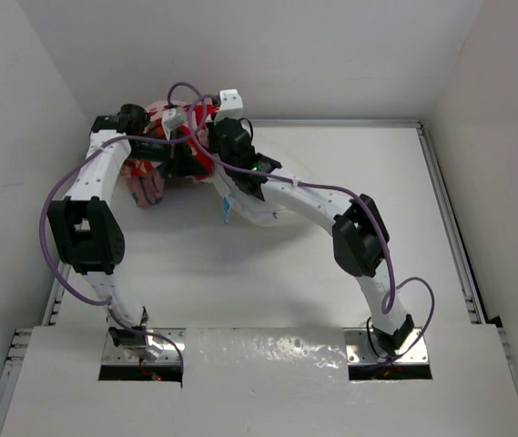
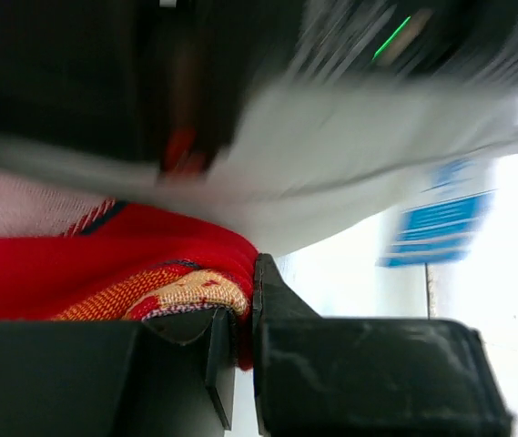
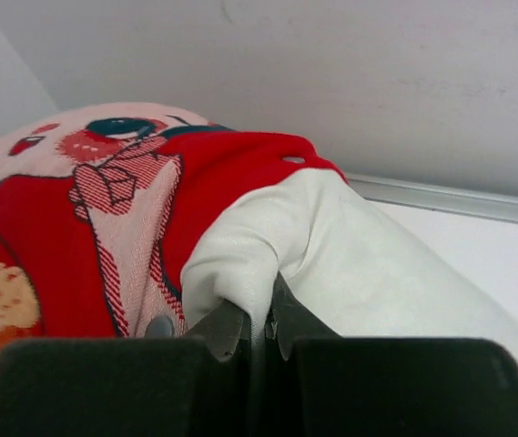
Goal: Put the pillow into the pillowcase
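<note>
The right gripper (image 3: pixel 263 328) has its fingers (image 3: pixel 225 326) pressed together on a fold of the white pillow (image 3: pixel 368 264), the cloth bunched up just above the tips. From that pinch the pillow runs away to the right and down, plump and smooth. To the left of the fingers and over the top of the fold lies the red pillowcase (image 3: pixel 231 168), its edge wrapped around the end of the pillow, with a cartoon face and pale pink patches further left. Behind both stands the pale wall (image 3: pixel 350 73). The left gripper (image 2: pixel 243 337) has its fingers (image 2: pixel 281 305) closed on a ridge of the red pillowcase, which spreads away to the left of them. Above and to the right of them is the blurred pillow with its blue tag (image 2: pixel 441 228). From above, both grippers meet at the far left of the table (image 1: pixel 331 273).
</note>
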